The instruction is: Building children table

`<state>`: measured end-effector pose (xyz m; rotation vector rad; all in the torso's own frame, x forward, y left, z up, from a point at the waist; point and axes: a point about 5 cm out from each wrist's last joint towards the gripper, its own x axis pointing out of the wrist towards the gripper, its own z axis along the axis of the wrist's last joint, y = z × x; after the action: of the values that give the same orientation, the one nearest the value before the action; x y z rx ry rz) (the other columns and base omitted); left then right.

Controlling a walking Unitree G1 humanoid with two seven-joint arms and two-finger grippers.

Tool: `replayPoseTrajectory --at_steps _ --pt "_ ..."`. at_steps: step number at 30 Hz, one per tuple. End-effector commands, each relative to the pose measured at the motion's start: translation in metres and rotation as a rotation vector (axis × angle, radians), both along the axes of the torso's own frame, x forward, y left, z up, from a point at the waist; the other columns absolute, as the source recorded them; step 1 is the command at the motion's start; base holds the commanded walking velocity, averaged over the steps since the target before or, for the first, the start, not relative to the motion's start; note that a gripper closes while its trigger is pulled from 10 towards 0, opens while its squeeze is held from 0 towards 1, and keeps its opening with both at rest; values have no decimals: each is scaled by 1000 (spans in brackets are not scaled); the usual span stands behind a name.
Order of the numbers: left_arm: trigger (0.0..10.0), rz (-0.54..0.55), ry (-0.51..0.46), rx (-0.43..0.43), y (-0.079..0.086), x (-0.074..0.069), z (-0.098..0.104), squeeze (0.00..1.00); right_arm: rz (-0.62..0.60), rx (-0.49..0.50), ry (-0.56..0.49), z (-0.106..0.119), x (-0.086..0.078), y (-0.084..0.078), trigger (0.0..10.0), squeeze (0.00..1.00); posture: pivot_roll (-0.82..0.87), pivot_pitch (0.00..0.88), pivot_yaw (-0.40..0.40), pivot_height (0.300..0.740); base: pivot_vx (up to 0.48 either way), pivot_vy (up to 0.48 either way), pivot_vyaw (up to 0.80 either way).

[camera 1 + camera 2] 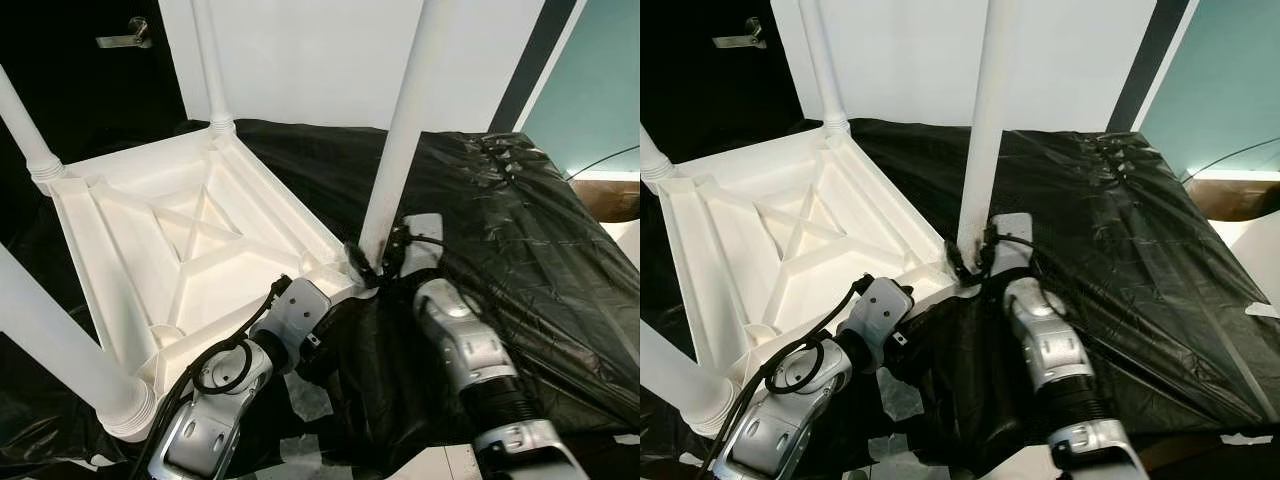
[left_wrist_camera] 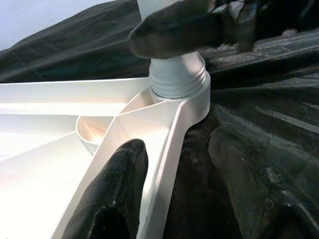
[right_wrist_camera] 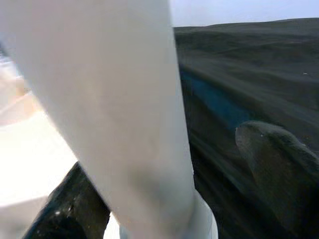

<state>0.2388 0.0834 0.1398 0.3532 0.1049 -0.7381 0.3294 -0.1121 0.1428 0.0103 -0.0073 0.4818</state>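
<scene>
Far left: white moulded-plastic children's table top (image 1: pixel 190 250) lies upside down on a crinkled black plastic sheet (image 1: pixel 520 230) spread over the work surface, ribbed underside up with a cross brace in the middle. Three white plastic legs already stand in their corner sockets: one at the near left corner (image 1: pixel 60 350), one at the far left (image 1: pixel 25 130), one at the back (image 1: pixel 210 60). Left gripper (image 2: pixel 169 169) sits at the near right edge of the table top, fingers spread and straddling the rim, one black finger (image 2: pixel 117 189) inside the frame and the other outside on the sheet; not clamped, more a brace. Just right of it, the fourth white round leg (image 1: pixel 405 130) rises upright from the near right corner socket (image 2: pixel 179 82). Right gripper (image 1: pixel 375 262) is at the foot of that leg, its fingers either side of the shaft; right wrist view has the leg between the two fingers, but whether they press it I cannot tell, one looks apart from it. Step in hand, by my reading: seating the last leg. Next calls for turning or pushing it fully home while the frame is steadied, then flipping the table upright. Background right: teal wall panel (image 1: pixel 590 80). No brands, labels or writing legible anywhere.
</scene>
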Motion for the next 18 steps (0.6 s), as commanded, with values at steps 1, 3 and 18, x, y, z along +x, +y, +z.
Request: replayPoseTrajectory --at_steps 1,3,18 --pt "10000 19 -14 4 2 2 2 0 48 11 -14 3 3 -2 10000 0 120 17 -67 740 0 0 0" --pt "10000 16 -17 8 2 3 3 0 83 -2 -21 3 5 -1 10000 0 123 15 -59 740 0 0 0" --pt "10000 18 -38 26 7 6 8 0 382 -222 -36 0 23 7 4784 0 182 12 -46 740 0 0 0"
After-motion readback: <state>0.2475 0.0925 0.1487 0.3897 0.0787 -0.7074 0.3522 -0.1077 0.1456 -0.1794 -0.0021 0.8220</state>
